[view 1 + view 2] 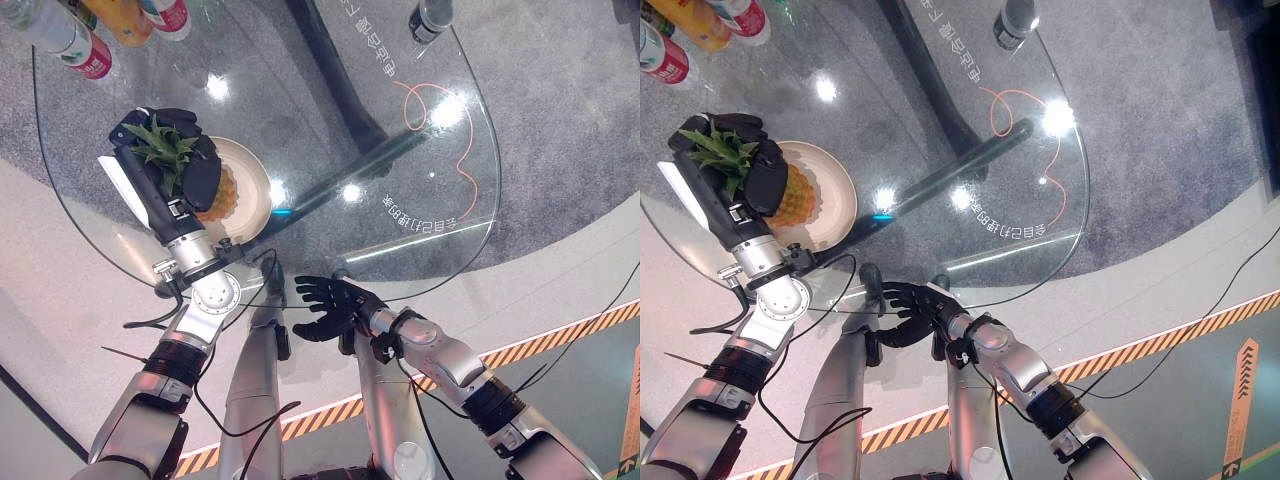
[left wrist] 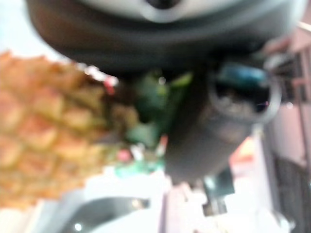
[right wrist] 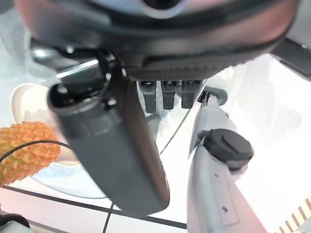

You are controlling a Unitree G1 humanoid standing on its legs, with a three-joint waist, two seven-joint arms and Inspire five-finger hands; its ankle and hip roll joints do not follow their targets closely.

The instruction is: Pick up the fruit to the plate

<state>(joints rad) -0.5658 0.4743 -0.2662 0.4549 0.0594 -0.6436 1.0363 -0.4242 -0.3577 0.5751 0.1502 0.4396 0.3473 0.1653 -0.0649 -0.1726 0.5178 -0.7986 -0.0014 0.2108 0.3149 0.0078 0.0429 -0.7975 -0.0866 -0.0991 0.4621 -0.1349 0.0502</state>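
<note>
Pineapple (image 1: 222, 196) is held over the plate (image 1: 257, 178) on the left part of the round glass table (image 1: 440, 190), its orange body above the plate's cream surface and its green leafy crown (image 1: 163, 150) pointing left, away from the plate's middle. The left hand (image 1: 185, 160) is curled round the fruit at the crown end, dark fingers wrapping over the leaves and the top of the body; the left wrist view shows the scaly orange skin right against the hand's dark bulk, with green leaves between them. Whether the pineapple's underside touches the plate cannot be told from these views.

The right hand (image 1: 330, 305) hangs near the table's near edge, above the glass rim and well apart from the plate, palm turned leftward. Its fingers are spread and relaxed, holding nothing; the right wrist view shows short straight fingers (image 3: 167, 94) in a row past the thumb (image 3: 112, 150), with the pineapple and plate off to one side in the distance.

At the far left edge of the table stand several bottles (image 1: 85, 50), some with red labels and one with orange contents. Another dark bottle (image 1: 428, 20) stands at the far right rim. A thin orange line (image 1: 445, 130) curls across the glass on the right, beside some white lettering (image 1: 415, 215).
</note>
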